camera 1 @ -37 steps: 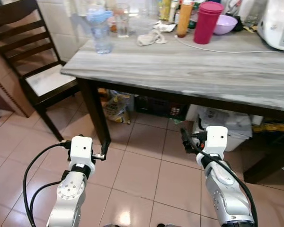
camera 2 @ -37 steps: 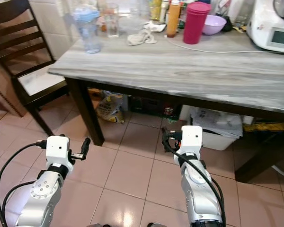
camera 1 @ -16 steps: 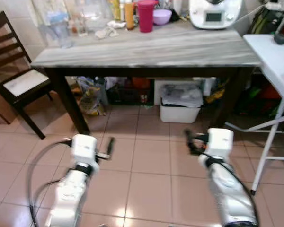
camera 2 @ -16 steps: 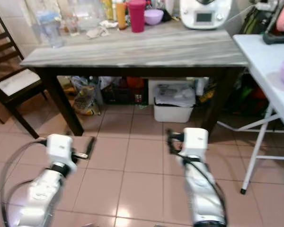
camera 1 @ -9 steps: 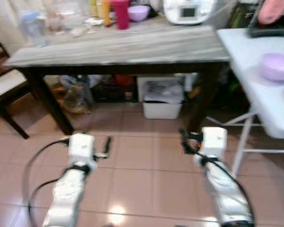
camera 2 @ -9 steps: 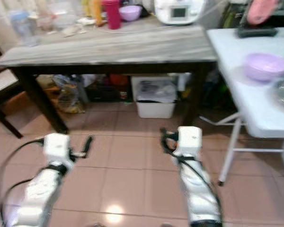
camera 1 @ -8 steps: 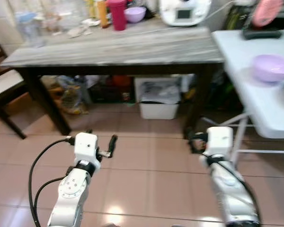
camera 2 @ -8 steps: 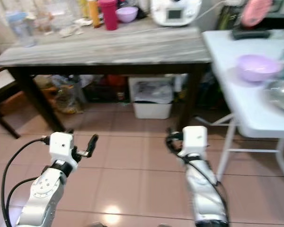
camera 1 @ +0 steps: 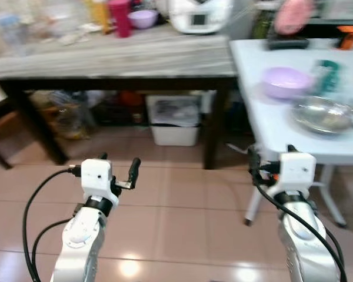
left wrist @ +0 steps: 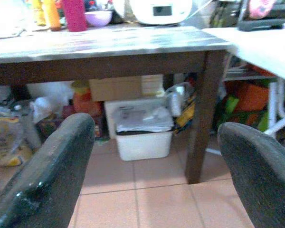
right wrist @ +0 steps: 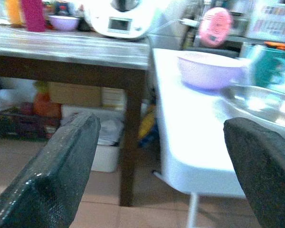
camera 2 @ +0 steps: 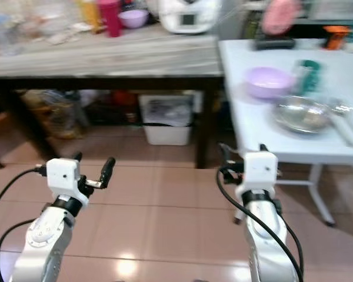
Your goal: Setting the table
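Here the task's things sit on the white counter [camera 1: 270,126] at the right: a lilac bowl [camera 1: 284,81] near its front left, a steel bowl [camera 1: 320,114] just beside it toward the front, and a green cup [camera 1: 328,71] behind the steel bowl. A pink object [camera 1: 288,17] and an orange one [camera 1: 347,36] stand at the far end, too blurred to identify.

Both arms are raised a little above table height over the tiled floor [camera 1: 176,223], well apart from each other. The left gripper [left wrist: 154,171] has its 2 fingers [left wrist: 47,175] spread wide and holds nothing; it points at the dark leg of the grey counter [camera 1: 123,59] and a white bin [left wrist: 142,133] beneath it. The right gripper [right wrist: 156,175] also has its 2 fingers [right wrist: 52,175] spread wide and empty, and it sits just before the front edge of the white counter.

On the grey counter, at the back, stand a white appliance [camera 1: 194,14], a small purple bowl [camera 1: 143,17], a red tumbler [camera 1: 120,10] and an orange bottle [camera 1: 98,10]. Bags and boxes crowd the floor under it.
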